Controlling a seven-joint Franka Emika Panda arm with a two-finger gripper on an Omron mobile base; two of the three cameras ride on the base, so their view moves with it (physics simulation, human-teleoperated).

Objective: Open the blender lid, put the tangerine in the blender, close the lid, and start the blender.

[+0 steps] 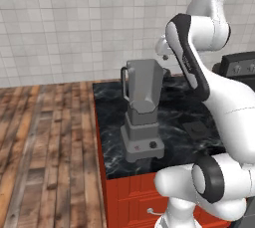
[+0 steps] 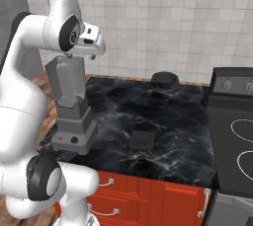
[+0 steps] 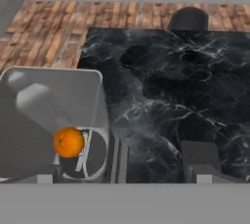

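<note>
The grey blender stands on the black marble counter with its jar uncovered. In the hand view I look down into the jar, where the orange tangerine lies at the bottom beside the blades. The dark square blender lid lies flat on the counter to the right of the blender. My gripper hangs just above the jar's rim, open, with its tips far apart and nothing between them.
A dark round object sits at the back of the counter near the tiled wall. A black stove borders the counter on the right. Wooden flooring lies to the left, and red drawers are below the counter.
</note>
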